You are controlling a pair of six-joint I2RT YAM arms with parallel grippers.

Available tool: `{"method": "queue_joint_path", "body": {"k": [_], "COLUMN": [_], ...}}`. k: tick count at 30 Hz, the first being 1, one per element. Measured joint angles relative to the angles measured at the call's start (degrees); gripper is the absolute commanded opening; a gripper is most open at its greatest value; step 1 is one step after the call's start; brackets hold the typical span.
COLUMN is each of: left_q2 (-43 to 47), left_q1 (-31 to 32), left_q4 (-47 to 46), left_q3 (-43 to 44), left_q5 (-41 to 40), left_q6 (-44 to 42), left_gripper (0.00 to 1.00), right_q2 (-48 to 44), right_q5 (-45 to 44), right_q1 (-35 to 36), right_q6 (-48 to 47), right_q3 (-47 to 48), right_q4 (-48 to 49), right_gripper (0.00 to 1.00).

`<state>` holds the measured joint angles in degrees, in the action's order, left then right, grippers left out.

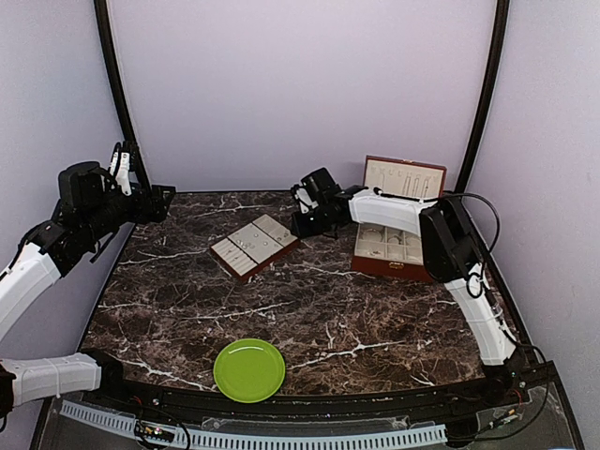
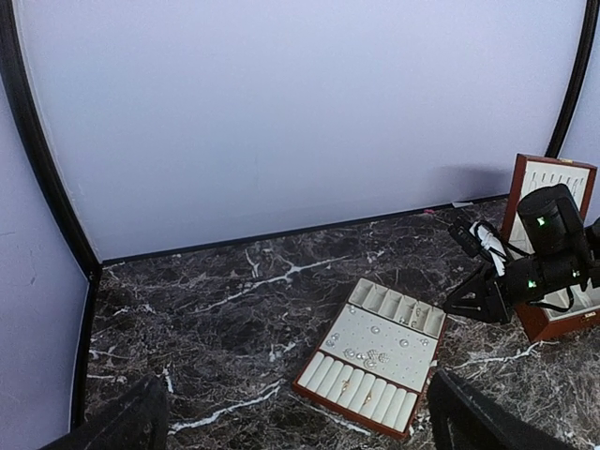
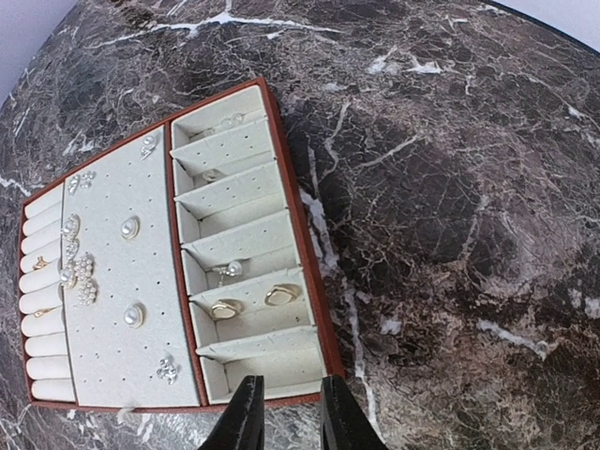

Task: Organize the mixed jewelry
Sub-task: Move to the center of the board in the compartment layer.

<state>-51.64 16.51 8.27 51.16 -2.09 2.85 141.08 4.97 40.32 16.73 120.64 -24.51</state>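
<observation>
- The mixed jewelry [image 3: 129, 227] lies in the cream-lined tray [image 3: 302, 236]. We see small pearl-like studs and sparkly silvery bits scattered on the perforated middle panel.
- Beside that panel, a row of open compartments holds more pieces. Two gold-toned rings [image 3: 253, 302] share one compartment, and a ring with a pale bead sits in the one next to it.
- On the panel's other side, in the ring rolls, we make out one or two thin gold-toned bands. They are too small to describe further.
- The tray sits flat on the dark marble table [image 1: 187, 309], turned at an angle, near the middle and toward the back.
- The right gripper [image 3: 286, 417] hangs above the tray's edge at the compartment end. Its fingers [image 3: 246, 412] are close together with a narrow gap, and we see nothing between them. It touches neither tray nor jewelry.
- In the left wrist view the right arm's tip is raised off the marble, between the tray and the box.
- The reddish-brown box [image 1: 398, 248] stands just right of the tray and apart from it. Its lid is upright, showing a cream lining. What is in it is too small to tell.
- The left gripper [image 2: 295, 427] is spread wide and holds nothing. It is up at the table's far left corner, well apart from the tray.
- The green plate [image 1: 249, 369] lies at the near edge, between the two arm bases and well apart from the tray.
</observation>
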Motion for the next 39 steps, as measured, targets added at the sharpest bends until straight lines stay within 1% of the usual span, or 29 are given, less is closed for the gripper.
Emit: {"method": "queue_joint_path", "body": {"k": [6,21,28,32,39], "left_q2": [0.0,0.0,0.0,0.0,0.0], "left_q1": [0.0,0.0,0.0,0.0,0.0], "left_q4": [0.0,0.0,0.0,0.0,0.0], "left_q3": [0.0,0.0,0.0,0.0,0.0], "left_q5": [0.1,0.1,0.1,0.1,0.1], "left_q6": [0.3,0.4,0.4,0.4,0.4], "left_gripper": [0.99,0.99,0.99,0.99,0.99], "right_q2": [2.8,4.9,5.5,5.5,3.5], "right_q5": [-0.1,-0.7,-0.9,-1.3,-1.4], "right_q1": [-0.2,-0.4,-0.5,-0.5,-0.5], "right_q6": [-1.1,-3.6,-5.0,-5.6,-6.1], "right_q3": [2.9,5.2,5.4,5.2,1.6], "right_q4": [-1.4,-2.4,-2.1,-1.8,0.1], "right_gripper": [0.22,0.21,0.14,0.08,0.0]}}
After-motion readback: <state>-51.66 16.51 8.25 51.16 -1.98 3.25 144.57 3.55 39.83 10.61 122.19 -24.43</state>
